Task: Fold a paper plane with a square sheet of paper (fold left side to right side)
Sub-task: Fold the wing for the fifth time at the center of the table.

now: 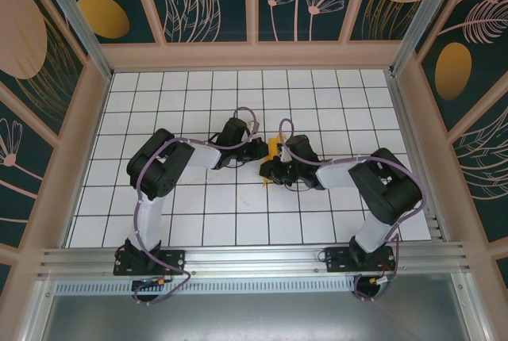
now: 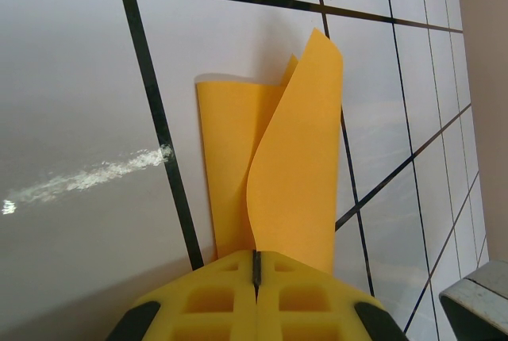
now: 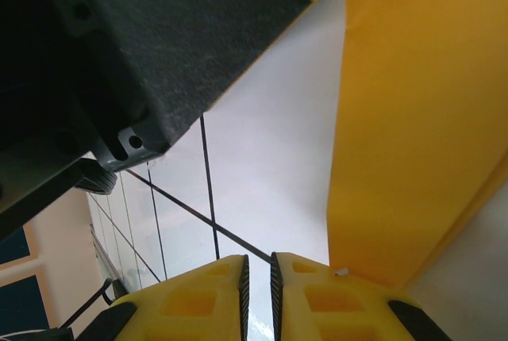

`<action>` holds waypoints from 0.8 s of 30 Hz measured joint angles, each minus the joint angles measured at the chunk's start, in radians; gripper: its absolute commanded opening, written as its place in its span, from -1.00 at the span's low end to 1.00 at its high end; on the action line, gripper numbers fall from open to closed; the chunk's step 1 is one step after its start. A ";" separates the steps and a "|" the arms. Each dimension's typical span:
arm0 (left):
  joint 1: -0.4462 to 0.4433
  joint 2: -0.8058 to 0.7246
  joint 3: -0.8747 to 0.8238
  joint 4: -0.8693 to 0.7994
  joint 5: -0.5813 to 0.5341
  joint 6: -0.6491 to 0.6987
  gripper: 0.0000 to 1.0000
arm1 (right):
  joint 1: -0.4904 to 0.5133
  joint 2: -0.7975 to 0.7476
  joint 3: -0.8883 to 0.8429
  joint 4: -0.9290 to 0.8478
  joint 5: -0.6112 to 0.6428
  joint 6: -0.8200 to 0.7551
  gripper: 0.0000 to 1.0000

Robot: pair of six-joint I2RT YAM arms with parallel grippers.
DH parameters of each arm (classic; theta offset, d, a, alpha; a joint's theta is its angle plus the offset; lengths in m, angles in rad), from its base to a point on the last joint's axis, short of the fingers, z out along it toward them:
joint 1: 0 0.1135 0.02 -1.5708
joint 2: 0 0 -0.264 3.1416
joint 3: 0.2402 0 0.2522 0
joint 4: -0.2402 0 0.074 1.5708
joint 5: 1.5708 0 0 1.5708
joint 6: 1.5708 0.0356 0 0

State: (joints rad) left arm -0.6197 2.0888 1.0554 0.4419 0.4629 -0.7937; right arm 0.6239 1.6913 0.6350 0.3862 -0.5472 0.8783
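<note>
The square sheet of paper (image 1: 275, 147) lies near the middle of the white grid table (image 1: 198, 214), between the two grippers. The left gripper (image 1: 260, 151) meets the sheet from its left side. In the left wrist view that gripper (image 2: 255, 273) has its yellow fingers (image 2: 214, 305) pressed together, leaving only a thin seam. The sheet (image 2: 294, 159) runs down into that seam, so it is pinched there.

From the pinch one layer of the sheet lies flat on the tiles and ends in a straight far edge. A second layer curls up and over it, with a rounded corner at its far end. A black grid line runs just beside the sheet's left edge.

The right gripper (image 1: 268, 171) sits at the sheet's near side. In the right wrist view its fingers (image 3: 333, 305) stand a narrow slit apart, with bare table showing through and nothing between them. The sheet (image 3: 413, 119) lies just beside the right-hand finger, its lower edge close to the fingertip; whether they touch cannot be told.

Apart from the two arms, only bare tiles surround the sheet, and the walls stand well apart from it.
</note>
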 measured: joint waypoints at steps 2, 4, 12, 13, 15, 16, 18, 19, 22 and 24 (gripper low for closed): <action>0.000 0.000 0.000 0.000 0.000 0.000 -1.00 | 0.000 0.008 0.005 -0.002 0.000 0.000 -0.61; 0.000 0.000 0.000 0.000 0.000 0.000 -1.00 | 0.001 0.019 0.012 -0.009 0.001 0.000 -0.61; 0.000 0.000 0.000 0.000 0.000 0.000 -1.00 | 0.011 0.054 0.037 -0.035 0.009 -0.001 -0.61; 0.000 0.000 0.000 0.000 0.000 0.000 -1.00 | 0.014 0.058 0.042 -0.042 0.013 -0.001 -0.62; 0.000 0.000 0.000 0.000 0.000 0.000 -1.00 | 0.018 0.062 0.053 -0.059 0.022 -0.004 -0.62; 0.000 0.000 0.000 0.000 0.000 0.000 -1.00 | 0.020 0.064 0.059 -0.071 0.027 -0.005 -0.62; 0.000 0.000 0.000 0.000 0.000 0.000 -1.00 | 0.022 0.069 0.074 -0.100 0.033 -0.008 -0.62; 0.000 0.000 0.000 0.000 0.000 0.000 -1.00 | 0.024 0.072 0.084 -0.117 0.038 -0.011 -0.62; 0.000 0.000 0.000 0.000 0.000 0.000 -1.00 | 0.028 0.073 0.100 -0.152 0.049 -0.027 -0.61; 0.000 0.000 0.001 0.000 0.000 0.000 -1.00 | 0.028 0.066 0.100 -0.159 0.053 -0.040 -0.59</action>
State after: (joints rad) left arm -0.6197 2.0892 1.0561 0.4416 0.4629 -0.7937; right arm 0.6518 1.7573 0.7353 0.2276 -0.4946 0.8387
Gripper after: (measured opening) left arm 0.068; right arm 0.195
